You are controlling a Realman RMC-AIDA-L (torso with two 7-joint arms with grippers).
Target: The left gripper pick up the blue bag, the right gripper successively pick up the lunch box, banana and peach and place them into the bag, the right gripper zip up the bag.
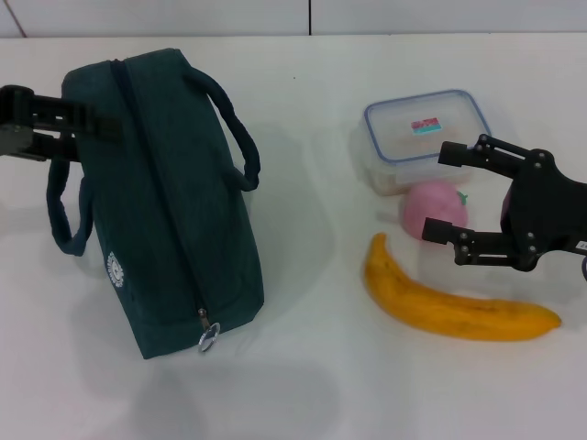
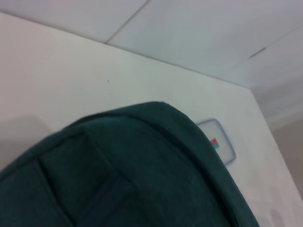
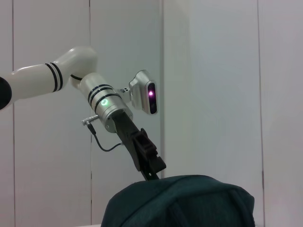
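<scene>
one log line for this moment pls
left pincer: at blue bag top | right pincer: open over peach | bag zipped | lunch box, banana on table

One bag (image 1: 170,211), box (image 1: 424,128), peach (image 1: 433,207), banana (image 1: 449,310)

Peach (image 1: 437,209) between lunch box (image 1: 424,137) and banana (image 1: 454,305)

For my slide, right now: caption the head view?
Zipped blue bag beside lunch box, peach, banana; open right gripper nearby.
</scene>
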